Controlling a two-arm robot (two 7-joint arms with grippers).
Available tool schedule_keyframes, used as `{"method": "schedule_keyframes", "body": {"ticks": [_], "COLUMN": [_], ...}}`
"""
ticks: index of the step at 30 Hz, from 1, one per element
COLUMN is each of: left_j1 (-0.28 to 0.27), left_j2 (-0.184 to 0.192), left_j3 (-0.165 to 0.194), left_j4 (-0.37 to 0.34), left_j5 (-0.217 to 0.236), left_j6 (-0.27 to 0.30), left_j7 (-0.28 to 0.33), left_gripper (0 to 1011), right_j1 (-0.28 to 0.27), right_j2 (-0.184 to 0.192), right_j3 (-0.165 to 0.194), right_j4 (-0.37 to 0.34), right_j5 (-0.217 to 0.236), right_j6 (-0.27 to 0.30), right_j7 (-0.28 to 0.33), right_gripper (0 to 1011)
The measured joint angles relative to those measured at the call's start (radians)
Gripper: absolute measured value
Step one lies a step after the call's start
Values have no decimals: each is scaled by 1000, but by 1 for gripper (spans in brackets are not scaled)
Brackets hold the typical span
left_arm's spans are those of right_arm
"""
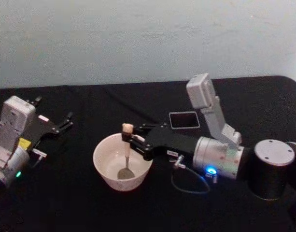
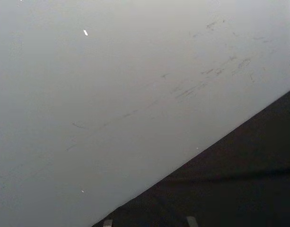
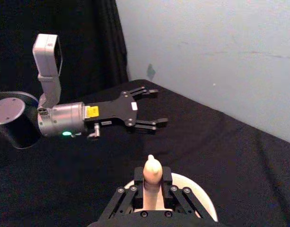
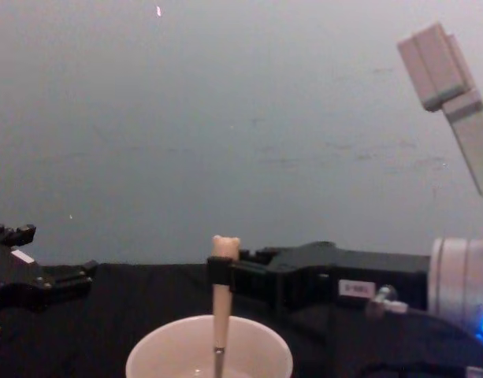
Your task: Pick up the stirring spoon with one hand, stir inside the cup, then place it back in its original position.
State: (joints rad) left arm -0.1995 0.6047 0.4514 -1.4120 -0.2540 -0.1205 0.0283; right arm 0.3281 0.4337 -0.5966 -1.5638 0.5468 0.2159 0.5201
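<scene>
We see the right gripper (image 1: 130,139) reaching in from the right over the cup (image 1: 102,145). Its jaws are pinching the upper handle of the spoon (image 1: 126,158) just under the little bear head. The spoon stands nearly upright inside the cup, with its metal bowl down at the cup's bottom. The cup sits on the black tabletop (image 1: 65,193), near the middle. A dark square holder (image 1: 184,120) lies just behind the right arm. The left gripper (image 1: 66,122) is off at the left side of the tabletop, well apart from the cup, its jaws spread.
</scene>
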Motion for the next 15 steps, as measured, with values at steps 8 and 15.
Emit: {"method": "schedule_keyframes", "body": {"ticks": [8, 15], "left_j1": [0, 0], "left_j2": [0, 0], "left_j3": [0, 0], "left_j4": [0, 0], "left_j5": [0, 0], "left_j6": [0, 0], "left_j7": [0, 0], "left_gripper": [1002, 1001], "right_j1": [23, 64], "right_j2": [-38, -104], "right_j3": [-39, -54], "right_j4": [13, 81], "right_j5": [-26, -69], "right_j6": [5, -9], "right_j7": [-24, -65], "right_gripper": [223, 223]}}
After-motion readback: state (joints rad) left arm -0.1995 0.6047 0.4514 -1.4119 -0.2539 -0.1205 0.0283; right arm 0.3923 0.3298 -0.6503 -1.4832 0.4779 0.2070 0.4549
